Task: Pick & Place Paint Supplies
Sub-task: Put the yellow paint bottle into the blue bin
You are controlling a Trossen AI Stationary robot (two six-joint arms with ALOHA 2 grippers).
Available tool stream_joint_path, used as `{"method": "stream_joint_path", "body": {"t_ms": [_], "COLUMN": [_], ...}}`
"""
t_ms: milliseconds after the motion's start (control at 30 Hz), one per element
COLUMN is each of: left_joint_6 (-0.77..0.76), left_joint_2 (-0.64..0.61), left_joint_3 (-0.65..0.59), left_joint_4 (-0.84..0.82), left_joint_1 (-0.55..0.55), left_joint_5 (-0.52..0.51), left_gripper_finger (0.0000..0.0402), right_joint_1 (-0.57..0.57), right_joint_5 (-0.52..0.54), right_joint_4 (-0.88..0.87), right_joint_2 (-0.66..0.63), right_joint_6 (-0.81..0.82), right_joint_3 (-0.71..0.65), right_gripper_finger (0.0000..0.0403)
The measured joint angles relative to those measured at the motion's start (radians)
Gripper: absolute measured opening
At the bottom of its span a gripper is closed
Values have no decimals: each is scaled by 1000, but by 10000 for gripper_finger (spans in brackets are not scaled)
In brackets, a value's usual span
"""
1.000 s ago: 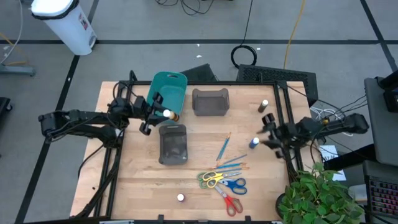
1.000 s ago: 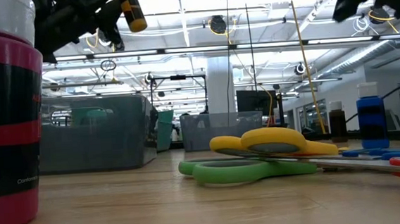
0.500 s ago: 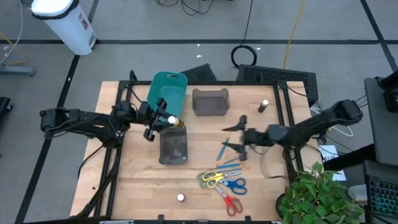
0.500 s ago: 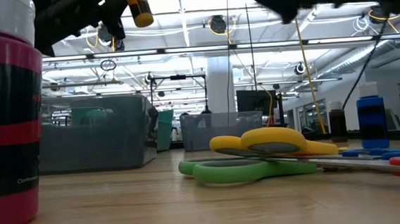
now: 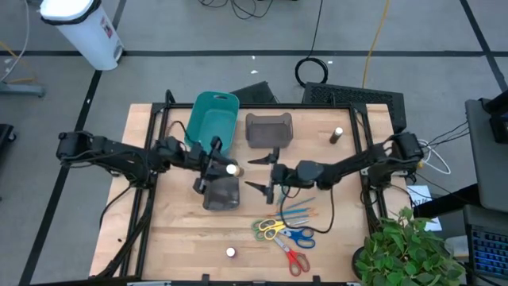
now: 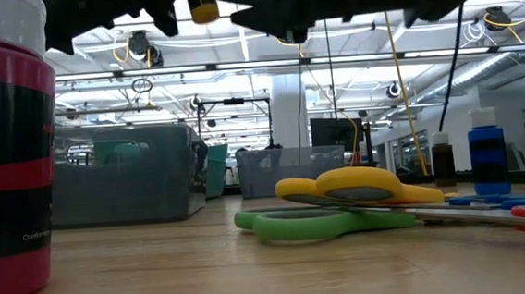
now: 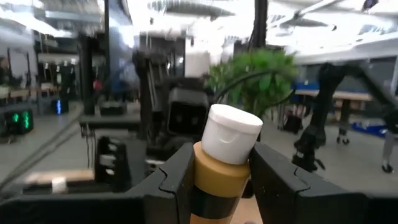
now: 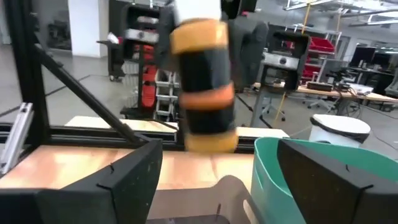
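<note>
A wooden table [image 5: 175, 230] stands on a grey floor, with a green plant [image 5: 405, 246] at its near right corner; nearest lie a small white-capped bottle [image 5: 230, 253] and the scissors [image 5: 286, 236] with green-yellow, blue and red handles, and just behind them the thin brushes [image 5: 292, 208]. In the middle, the left gripper [image 5: 213, 164] is clenched on a brown paint bottle [image 5: 230, 168] with white cap, which it holds in the air over the near grey bin [image 5: 221, 191]; the right gripper [image 5: 266, 171] has its fingers spread wide and holds nothing, facing this bottle from just beside. Farther are the teal bin [image 5: 213, 121], a second grey bin [image 5: 268, 129], and a dark bottle [image 5: 336, 135] near the far right edge.
</note>
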Motion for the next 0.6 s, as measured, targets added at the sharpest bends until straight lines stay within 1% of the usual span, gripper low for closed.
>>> {"method": "stream_joint_path", "body": {"t_ms": [133, 267, 367, 467, 600], "left_joint_6": [14, 20, 23, 30, 30], "left_joint_2": [74, 131, 150, 160, 159], "left_joint_3": [59, 98, 111, 113, 113], "left_joint_4": [-10, -12, -10, -12, -9], "left_joint_1": [-26, -34, -33, -33, -31], "left_joint_5": [-15, -15, -13, -20, -40], "left_gripper_finger": [129, 129, 129, 129, 129], "right_joint_1": [-11, -10, -9, -9, -1], "right_joint_5": [-2, -4, -2, -1, -1], "right_joint_4": [62, 68, 73, 71, 73], "right_joint_2": [42, 66, 69, 68, 68], "right_joint_6": [0, -7, -26, -30, -23], "right_joint_3": [5, 5, 5, 5, 5], "right_gripper_finger": [305, 299, 286, 256, 186]}}
